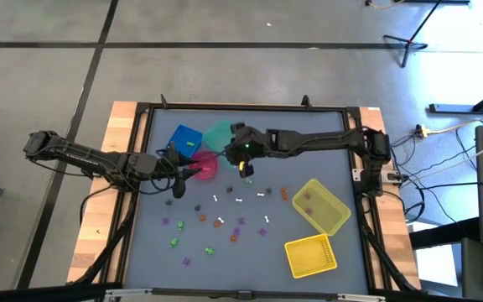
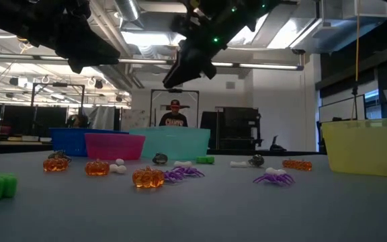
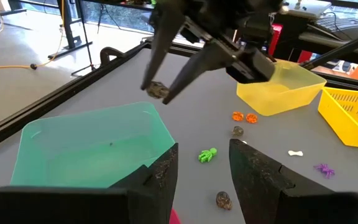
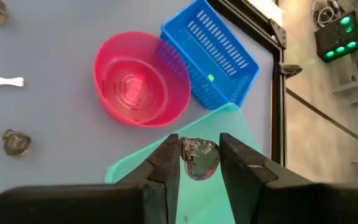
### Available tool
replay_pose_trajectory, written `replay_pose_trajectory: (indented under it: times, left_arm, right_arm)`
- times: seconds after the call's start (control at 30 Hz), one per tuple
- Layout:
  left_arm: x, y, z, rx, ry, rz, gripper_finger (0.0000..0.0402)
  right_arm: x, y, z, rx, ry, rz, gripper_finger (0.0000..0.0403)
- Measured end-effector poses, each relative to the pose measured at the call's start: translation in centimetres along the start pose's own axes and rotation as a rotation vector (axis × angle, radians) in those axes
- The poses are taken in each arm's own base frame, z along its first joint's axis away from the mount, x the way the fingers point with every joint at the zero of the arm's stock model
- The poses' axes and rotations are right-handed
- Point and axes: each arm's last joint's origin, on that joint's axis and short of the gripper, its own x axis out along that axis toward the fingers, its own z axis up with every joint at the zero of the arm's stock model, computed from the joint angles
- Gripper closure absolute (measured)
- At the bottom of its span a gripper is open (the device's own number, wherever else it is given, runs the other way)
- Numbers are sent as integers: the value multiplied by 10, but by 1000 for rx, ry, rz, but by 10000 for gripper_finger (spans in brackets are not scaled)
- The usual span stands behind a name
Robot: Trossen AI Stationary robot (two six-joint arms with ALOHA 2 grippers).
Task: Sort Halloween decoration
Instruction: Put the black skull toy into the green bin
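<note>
My right gripper point(image 4: 199, 163) hangs above the teal bin point(image 4: 191, 186) point(image 1: 219, 134), shut on a dark grey trinket point(image 4: 199, 158). The left wrist view also shows that trinket point(image 3: 158, 90) in the air over the teal bin point(image 3: 92, 149). My left gripper point(image 3: 204, 180) point(image 1: 183, 174) waits open and holds nothing, beside the pink bowl point(image 1: 206, 165). The other Halloween decoration pieces point(image 1: 225, 222) lie scattered on the grey table: orange pumpkins point(image 2: 148, 177), purple spiders point(image 2: 274, 177), white bones point(image 4: 6, 80), green pieces point(image 3: 207, 155). My right gripper pinches the dark grey trinket by its two sides point(image 4: 188, 157) between its fingertips point(image 3: 166, 93). The fingers slant downward from the table's right. The trinket is lifted clear, in the air above the teal bin.
A blue basket point(image 1: 184, 140) stands beside the pink bowl and the teal bin at the far left. Two yellow bins point(image 1: 321, 205) point(image 1: 310, 254) stand at the right. A raised black frame point(image 1: 250, 107) borders the table. A person point(image 2: 175, 115) stands beyond the far edge.
</note>
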Motion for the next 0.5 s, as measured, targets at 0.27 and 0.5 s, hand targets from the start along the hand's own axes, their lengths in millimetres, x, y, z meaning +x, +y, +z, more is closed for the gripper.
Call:
replay_pose_trajectory:
  times: [0.27, 0.5]
  left_arm:
    - [0, 0, 0, 0, 0, 0, 274]
    - [0, 0, 0, 0, 0, 0, 274]
  right_arm:
    - [2, -14, -11, 82, 21, -16, 303]
    - [2, -15, -12, 84, 9, 0, 301]
